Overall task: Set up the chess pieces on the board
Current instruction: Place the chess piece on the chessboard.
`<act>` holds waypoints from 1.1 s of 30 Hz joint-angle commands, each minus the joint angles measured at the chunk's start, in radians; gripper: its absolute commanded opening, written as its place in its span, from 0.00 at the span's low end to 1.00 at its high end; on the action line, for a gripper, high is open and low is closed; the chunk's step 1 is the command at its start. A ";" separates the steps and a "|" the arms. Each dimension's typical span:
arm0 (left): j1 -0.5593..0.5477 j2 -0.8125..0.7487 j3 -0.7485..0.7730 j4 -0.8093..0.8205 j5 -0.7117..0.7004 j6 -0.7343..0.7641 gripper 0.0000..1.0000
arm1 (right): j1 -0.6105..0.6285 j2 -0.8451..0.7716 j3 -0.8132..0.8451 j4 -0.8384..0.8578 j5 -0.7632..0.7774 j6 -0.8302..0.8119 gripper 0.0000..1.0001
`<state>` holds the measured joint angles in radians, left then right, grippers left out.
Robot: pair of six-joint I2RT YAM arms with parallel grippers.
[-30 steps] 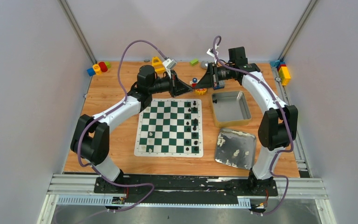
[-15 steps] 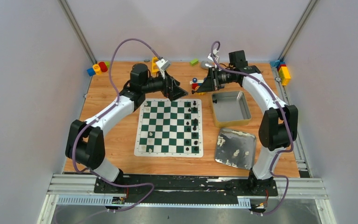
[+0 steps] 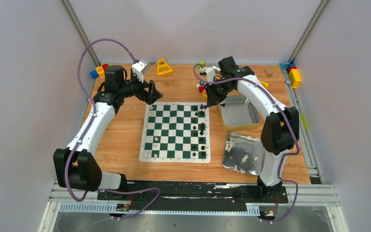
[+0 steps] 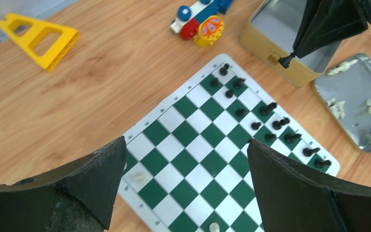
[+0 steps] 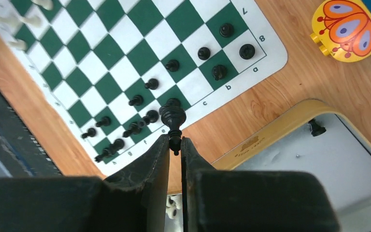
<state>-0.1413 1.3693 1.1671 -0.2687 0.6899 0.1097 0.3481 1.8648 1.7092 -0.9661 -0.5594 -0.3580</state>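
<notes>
One black piece (image 5: 173,117) pinched tight in the right gripper (image 5: 175,145), with the board (image 5: 121,58) edge beneath it and the gold tin (image 5: 270,128) just beside. Meanwhile the left gripper (image 4: 186,145) is spread wide and empty, the board below it.

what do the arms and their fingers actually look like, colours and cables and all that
The left arm and right arm both have white tubular links joined by chunky black joints. A purple cable loops along each one. The fingers are matte black, wedge-shaped, tapering to their tips. No markings are readable.
</notes>
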 commanded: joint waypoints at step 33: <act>0.207 -0.093 0.072 -0.260 -0.047 0.123 1.00 | 0.256 0.446 0.387 -0.276 0.501 -0.132 0.00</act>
<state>0.0570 1.3045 1.2053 -0.5362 0.6300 0.2157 0.5907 2.2917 2.0418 -1.2362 -0.0898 -0.4774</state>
